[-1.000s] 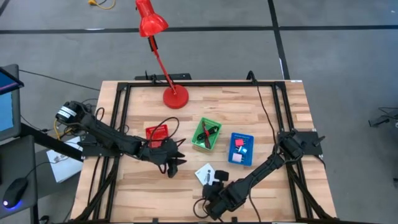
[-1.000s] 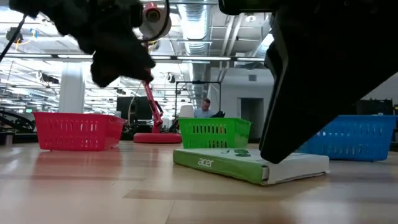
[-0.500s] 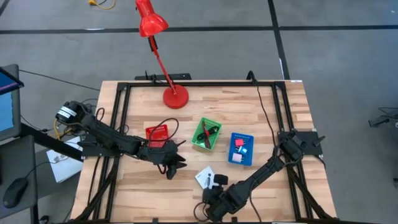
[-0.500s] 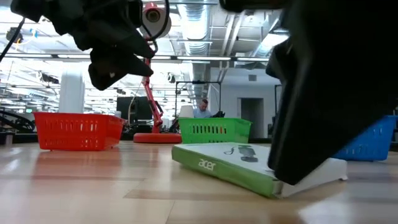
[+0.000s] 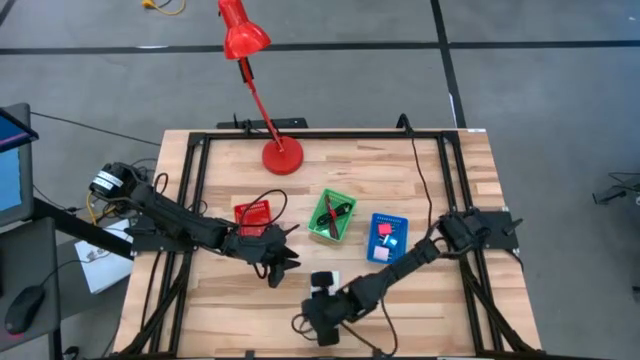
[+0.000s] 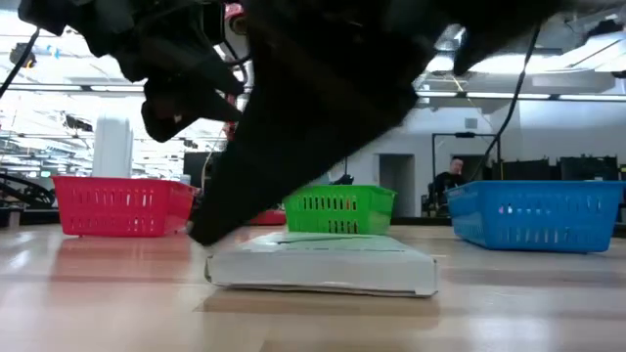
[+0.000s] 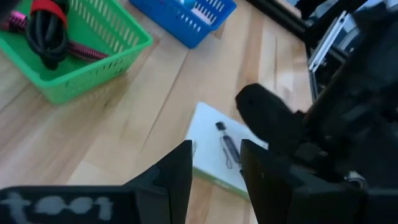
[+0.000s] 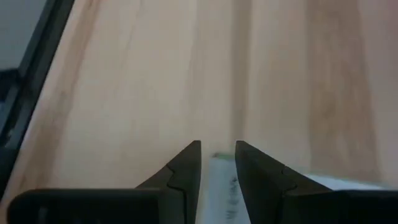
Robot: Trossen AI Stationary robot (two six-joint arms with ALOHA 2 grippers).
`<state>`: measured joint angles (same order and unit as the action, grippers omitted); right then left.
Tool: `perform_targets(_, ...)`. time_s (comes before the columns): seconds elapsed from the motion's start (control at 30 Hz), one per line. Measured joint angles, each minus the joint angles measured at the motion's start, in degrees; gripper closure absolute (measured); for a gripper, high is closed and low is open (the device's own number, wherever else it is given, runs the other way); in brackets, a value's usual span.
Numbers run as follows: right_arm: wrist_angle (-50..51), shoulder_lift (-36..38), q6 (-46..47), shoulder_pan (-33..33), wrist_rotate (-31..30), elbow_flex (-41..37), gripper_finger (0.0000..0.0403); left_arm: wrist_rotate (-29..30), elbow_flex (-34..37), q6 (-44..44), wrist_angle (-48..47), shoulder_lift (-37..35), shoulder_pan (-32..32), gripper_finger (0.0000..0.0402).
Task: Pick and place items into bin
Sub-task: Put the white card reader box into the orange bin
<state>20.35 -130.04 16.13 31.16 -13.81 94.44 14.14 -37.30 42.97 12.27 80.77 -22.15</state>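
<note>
Bright overhead light, blurred wrist views

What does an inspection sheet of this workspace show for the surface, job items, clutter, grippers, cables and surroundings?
Surface: light wooden table inside a black frame.
Job's things: flat white box with green edge lies flat on the wood; red mesh bin, green mesh bin holding a black cord with a red strap, blue mesh bin holding a pink block.
Clutter: red desk lamp at the far edge.
Grippers: left gripper above the wood beside the red bin, nothing between its fingers; right gripper low over the white box, fingers slightly apart.
Cables: black cable by the red bin.
Surroundings: seated person beyond the table.
</note>
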Motion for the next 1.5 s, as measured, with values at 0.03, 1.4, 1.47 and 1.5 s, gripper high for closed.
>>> perform_targets(0.03,-0.32,0.13,-0.21,-0.53,0.24,0.08,0.0310,-0.01,0.00,0.12,-0.53,0.00,0.00,0.0278)
perform_targets(1.4,-13.50,2.05,10.39,-7.27,-9.50,-5.67,0.0310,-8.02,0.00,-1.14,-5.19,0.00,-0.33,0.0278)
perform_targets(1.47,-12.30,2.05,10.39,-7.96,-8.45,-5.67,0.0310,-11.88,0.00,-2.06,-5.38,0.00,-1.46,0.0278)
perform_targets(1.5,-11.03,2.05,10.39,-7.94,-7.80,-5.67,0.0310,-13.65,0.00,-2.16,-5.55,0.00,-2.27,0.0278)
